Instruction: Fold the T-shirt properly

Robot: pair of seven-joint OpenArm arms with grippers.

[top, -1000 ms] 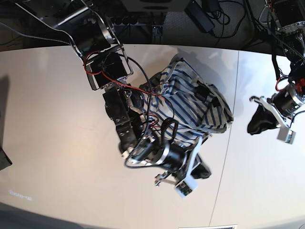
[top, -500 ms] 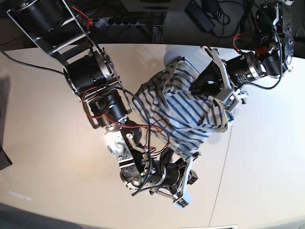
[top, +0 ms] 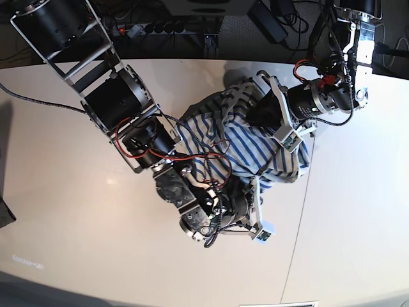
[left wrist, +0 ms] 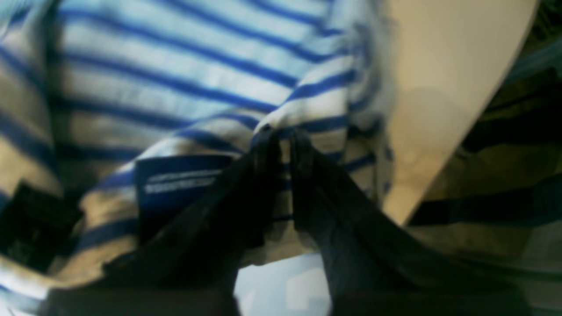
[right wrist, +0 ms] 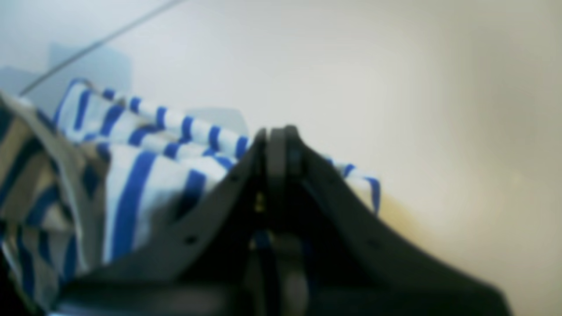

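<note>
The T-shirt (top: 252, 146), white with thin blue stripes, lies bunched in a heap at the table's middle. My left gripper (top: 257, 118) is at the heap's far right side. In the left wrist view the left gripper (left wrist: 281, 134) is shut and empty above the T-shirt (left wrist: 175, 66), next to the dark neck label (left wrist: 175, 184). My right gripper (top: 246, 192) is at the heap's near edge. In the right wrist view the right gripper (right wrist: 276, 131) is shut and empty beside the striped edge of the T-shirt (right wrist: 131, 175), just above the table.
The white table (top: 77, 211) has a seam (top: 297, 243) running from the front edge towards the shirt. A power strip and cables (top: 160, 27) lie behind the far edge. A dark object (top: 4, 217) sits at the left edge.
The right gripper has moved down at the shirt's near edge. The left gripper has shifted left and away. The shirt is about as bunched as before.
</note>
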